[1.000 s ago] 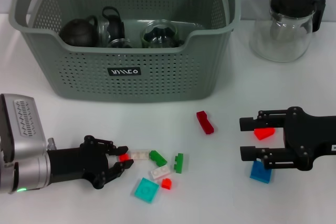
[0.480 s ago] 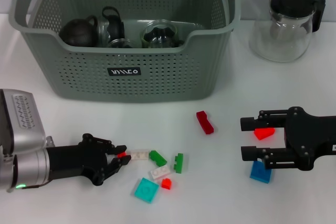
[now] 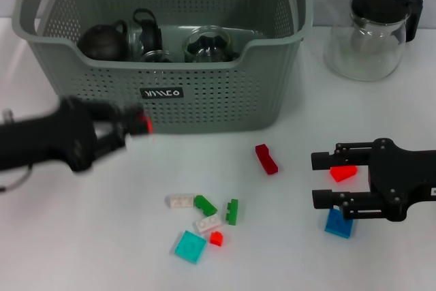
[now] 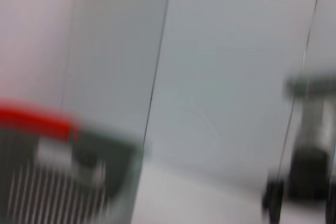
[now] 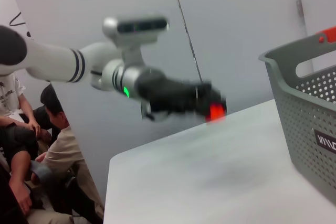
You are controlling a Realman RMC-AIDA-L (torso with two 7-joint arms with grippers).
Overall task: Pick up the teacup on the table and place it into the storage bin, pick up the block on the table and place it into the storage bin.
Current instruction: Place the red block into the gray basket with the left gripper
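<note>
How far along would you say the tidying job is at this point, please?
Dark teaware already sits in the storage bin. In hand: the left gripper carries a small red block in front of the bin's wall, above the table. Left: blocks scattered on the table, such as the dark red block and teal block. The right gripper is open beside two more.

The head view looks forward and down from above, close over the table (image 3: pixel 381 114). Both wrist views sit low, looking across it towards a pale wall; the right wrist and head views share the storage bin (image 3: pixel 163 93) (image 5: pixel 310 108) and the left gripper (image 3: pixel 136 125) (image 5: pixel 212 109).
</note>
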